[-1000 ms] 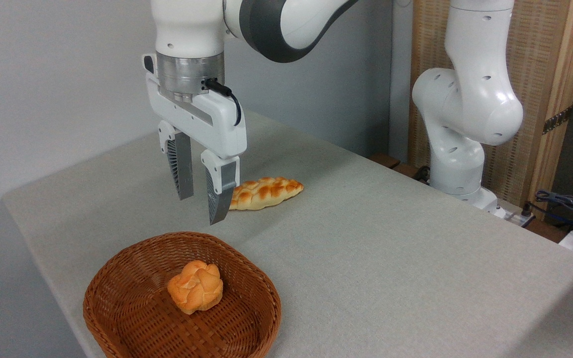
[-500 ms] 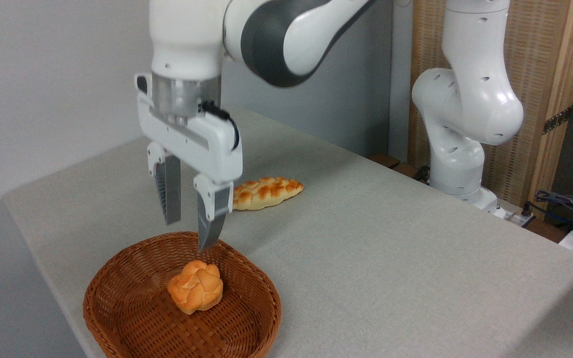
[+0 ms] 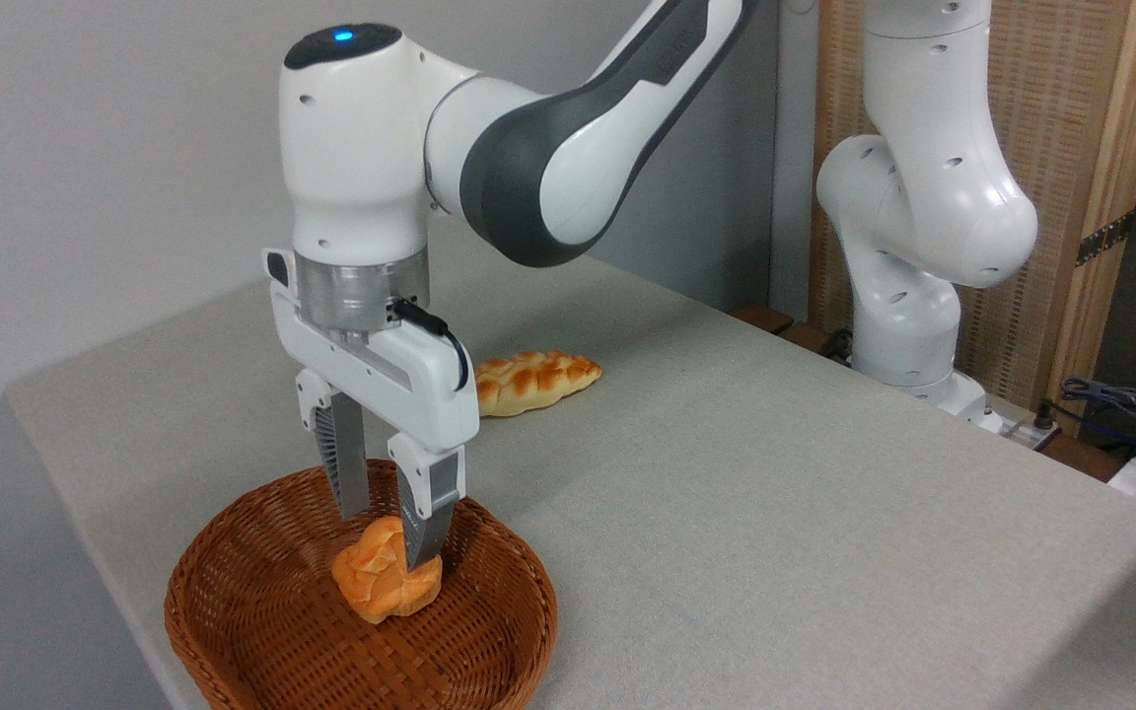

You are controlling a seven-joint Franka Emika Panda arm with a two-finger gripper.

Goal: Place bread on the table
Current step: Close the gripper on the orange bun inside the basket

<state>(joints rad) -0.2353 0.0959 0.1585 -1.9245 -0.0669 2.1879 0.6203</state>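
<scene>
Camera view: we see the end effector (image 3: 389, 540) lowered into the wicker basket (image 3: 262, 631), its two fingers spread apart and straddling the bread (image 3: 379, 589), not yet clenched on it. That bun lies on the basket floor near the bench's (image 3: 775, 493) front left corner. Behind the basket, a braided loaf (image 3: 536, 379) rests on the cloth, partly hidden by the end effector's body. We see a cable bundle (image 3: 1130, 409) at far right.

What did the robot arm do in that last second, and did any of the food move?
The gripper came forward and down from above the table into the basket, its open fingers now either side of the bun. No grip yet. The bun, basket and braided loaf stayed put.
</scene>
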